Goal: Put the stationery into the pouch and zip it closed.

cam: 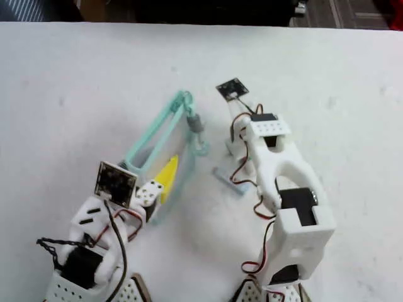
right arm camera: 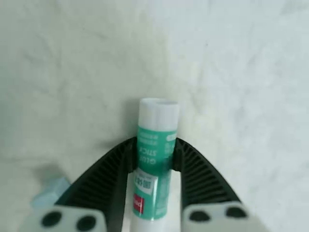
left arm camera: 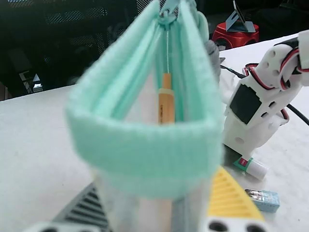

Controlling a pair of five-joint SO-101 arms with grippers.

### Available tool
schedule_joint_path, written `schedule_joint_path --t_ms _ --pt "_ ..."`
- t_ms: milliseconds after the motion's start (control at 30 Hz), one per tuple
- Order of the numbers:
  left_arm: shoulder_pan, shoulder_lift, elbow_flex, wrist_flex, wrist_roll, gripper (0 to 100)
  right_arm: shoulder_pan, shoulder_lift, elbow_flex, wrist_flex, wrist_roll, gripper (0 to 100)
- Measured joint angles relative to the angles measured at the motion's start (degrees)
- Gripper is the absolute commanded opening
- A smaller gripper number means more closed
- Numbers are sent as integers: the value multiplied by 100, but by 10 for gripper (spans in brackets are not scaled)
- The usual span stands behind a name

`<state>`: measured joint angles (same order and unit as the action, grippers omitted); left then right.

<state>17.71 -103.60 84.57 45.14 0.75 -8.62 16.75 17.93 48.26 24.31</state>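
Right wrist view: my right gripper (right arm camera: 153,145) is clamping the glue stick (right arm camera: 153,166), which is lying on the table (right arm camera: 72,72). My left gripper (left arm camera: 154,215) is pinching the mint pouch (left arm camera: 145,140) by one end, mouth gaping, so I am planning on lifting straight up, then lowering the stick lengthwise into that opening

Bright, even light washes out the white table (cam: 69,82), leaving faint, soft shadows.
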Motion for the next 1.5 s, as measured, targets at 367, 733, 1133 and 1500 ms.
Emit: schedule_joint_path --t_ms 367,733,1133,1500 --pt "0 0 0 0 0 188 0 0 0 18 0 19" --pt "0 0 0 0 0 188 0 0 0 18 0 24" --pt "0 0 0 0 0 188 0 0 0 18 0 25" --pt "0 0 0 0 0 188 -9 0 0 35 -9 122"
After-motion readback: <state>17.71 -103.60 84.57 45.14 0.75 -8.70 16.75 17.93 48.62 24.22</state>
